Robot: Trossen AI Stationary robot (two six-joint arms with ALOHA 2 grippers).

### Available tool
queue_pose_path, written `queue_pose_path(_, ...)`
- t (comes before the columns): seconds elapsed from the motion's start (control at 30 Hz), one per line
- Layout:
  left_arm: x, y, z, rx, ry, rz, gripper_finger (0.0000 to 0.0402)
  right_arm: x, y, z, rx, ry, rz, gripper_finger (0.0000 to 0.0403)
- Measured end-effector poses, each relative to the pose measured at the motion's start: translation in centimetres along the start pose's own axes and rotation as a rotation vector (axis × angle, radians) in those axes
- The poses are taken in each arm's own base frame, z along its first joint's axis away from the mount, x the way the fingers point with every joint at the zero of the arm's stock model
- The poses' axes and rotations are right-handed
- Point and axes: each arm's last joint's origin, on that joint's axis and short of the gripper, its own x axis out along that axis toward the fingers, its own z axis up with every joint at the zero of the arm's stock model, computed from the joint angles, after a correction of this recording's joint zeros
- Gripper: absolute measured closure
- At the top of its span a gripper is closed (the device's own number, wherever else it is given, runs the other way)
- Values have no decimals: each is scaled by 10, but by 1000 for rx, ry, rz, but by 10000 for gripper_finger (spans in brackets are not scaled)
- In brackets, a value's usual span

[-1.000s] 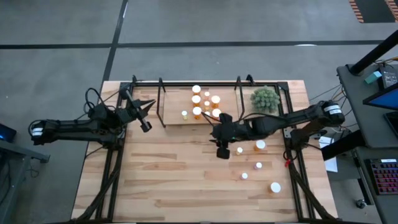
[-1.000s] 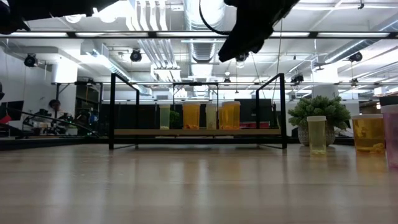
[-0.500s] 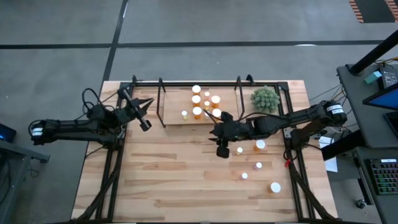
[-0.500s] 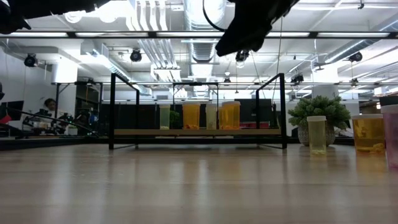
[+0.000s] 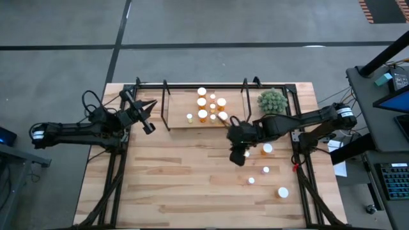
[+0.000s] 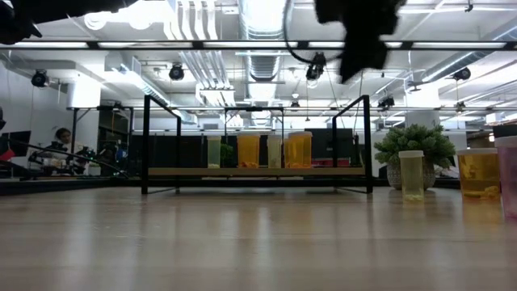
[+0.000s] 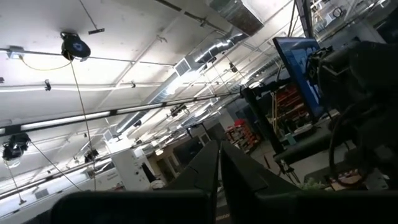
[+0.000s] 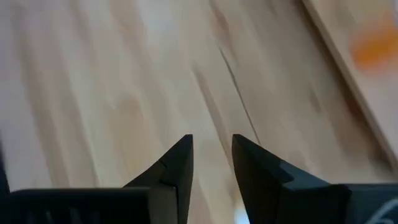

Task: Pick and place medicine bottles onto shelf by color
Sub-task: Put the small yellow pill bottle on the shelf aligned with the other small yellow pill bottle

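Observation:
The shelf [image 5: 204, 105] stands at the table's far side, and several white-capped medicine bottles [image 5: 202, 102] stand on its board; in the low view they show as orange and pale bodies [image 6: 249, 150]. More bottles [image 5: 268, 149] stand on the table right of centre. My right gripper [image 5: 231, 131] hangs above the table just in front of the shelf's right end. It slants down, and its fingers [image 8: 177, 163] are open with nothing between them. My left gripper [image 5: 153, 104] is shut and empty, raised at the shelf's left end.
A green spiky plant [image 5: 273, 101] stands at the far right beside the shelf. Loose bottles [image 5: 266, 170] run toward the near right corner. The black shelf uprights [image 6: 368, 144] rise on both ends. Bare wooden tabletop [image 5: 179, 179] spreads across the near left.
My right gripper has drawn away from the shelf toward the table's right edge. It has also rolled at the wrist and tipped to point more steeply down. The bottles have stayed where they were.

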Motion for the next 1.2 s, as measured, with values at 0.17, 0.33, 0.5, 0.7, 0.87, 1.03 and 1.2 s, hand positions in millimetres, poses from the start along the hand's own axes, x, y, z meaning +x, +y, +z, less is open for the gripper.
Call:
queue_pose_path(0.17, 0, 0, 0, -47, 1, -1, 400, -29, -6, -7, 277, 228, -163, 320)
queue_pose_path(0.33, 0, -1, -1, -50, 2, -2, 400, -35, 4, -9, 407, 270, -207, 340)
queue_pose_path(0.5, 0, -1, -1, -50, 3, -3, 400, -23, 12, -14, 489, 358, -189, 329)
queue_pose_path(0.7, 0, -1, -1, -50, 4, -4, 400, 3, 13, -16, 509, 418, -263, 254)
queue_pose_path(0.87, 0, -1, -1, -50, 5, -4, 400, 30, 12, -20, 453, 486, -324, 176)
queue_pose_path(1.03, 0, -1, -2, -50, 8, -7, 400, 47, 11, -23, 412, 520, -357, 130)
queue_pose_path(1.2, 0, -2, -2, -50, 11, -9, 400, 57, 9, -23, 380, 489, -413, 130)
